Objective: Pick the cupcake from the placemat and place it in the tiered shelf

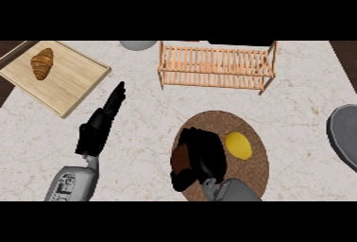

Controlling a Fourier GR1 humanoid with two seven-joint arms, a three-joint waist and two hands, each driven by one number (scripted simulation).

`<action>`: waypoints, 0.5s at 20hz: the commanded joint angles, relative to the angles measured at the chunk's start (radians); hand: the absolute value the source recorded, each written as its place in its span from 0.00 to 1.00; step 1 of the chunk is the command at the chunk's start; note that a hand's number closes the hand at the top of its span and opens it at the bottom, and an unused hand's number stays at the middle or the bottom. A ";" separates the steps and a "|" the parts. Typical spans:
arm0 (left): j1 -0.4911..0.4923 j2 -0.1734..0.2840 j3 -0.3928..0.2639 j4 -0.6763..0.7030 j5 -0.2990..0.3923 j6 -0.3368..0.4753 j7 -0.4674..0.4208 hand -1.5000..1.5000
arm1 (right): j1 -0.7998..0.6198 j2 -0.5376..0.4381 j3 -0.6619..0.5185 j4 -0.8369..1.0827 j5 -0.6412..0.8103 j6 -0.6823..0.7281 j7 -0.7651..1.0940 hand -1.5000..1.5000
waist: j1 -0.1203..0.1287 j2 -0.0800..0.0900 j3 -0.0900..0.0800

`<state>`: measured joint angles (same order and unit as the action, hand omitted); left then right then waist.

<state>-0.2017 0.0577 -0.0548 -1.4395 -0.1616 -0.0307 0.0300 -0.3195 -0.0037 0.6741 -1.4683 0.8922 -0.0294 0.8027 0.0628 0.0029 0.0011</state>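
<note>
On the round brown placemat [259, 156] near the counter's front edge, the right hand [203, 156] was down over the cupcake [180, 158], its black fingers curled round it so that only a brown sliver showed at the hand's left side. A yellow lemon [238, 144] lay just beside the hand, on the mat's right half. The cupcake was probably light and soft, easily crushed at the top, so the sides of its base seemed the safer place to hold it. The wooden tiered shelf [216, 66] stood at the counter's back edge, almost straight beyond the mat, with bare marble counter [146, 118] between them, so the way there looked open. The left hand [101, 125] rested with straight fingers left of the mat. A cutting board [66, 87] with a croissant [42, 63] sat at the back left corner, well apart from that path; a grey dish [344, 137] lay at the right edge.
</note>
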 commanded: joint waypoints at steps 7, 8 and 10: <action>-0.042 -0.020 -0.006 0.015 -0.011 0.016 0.018 0.50 | -0.341 0.004 0.173 -0.075 -0.019 -0.432 0.415 1.00 | 0.018 -0.006 -0.003; -0.056 -0.004 0.011 0.035 -0.003 0.007 0.015 0.50 | -0.367 0.003 0.184 -0.060 -0.020 -0.471 0.436 1.00 | 0.013 -0.002 -0.003; -0.037 -0.001 0.010 0.045 0.008 -0.011 0.012 0.50 | -0.412 0.003 0.207 -0.093 0.022 -0.473 0.523 1.00 | -0.001 -0.010 -0.004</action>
<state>-0.2283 0.0480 -0.0604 -1.4123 -0.1654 -0.0320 0.0388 -0.6169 -0.0079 0.8279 -1.5363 0.8755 -0.3851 1.0775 0.0738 -0.0021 -0.0015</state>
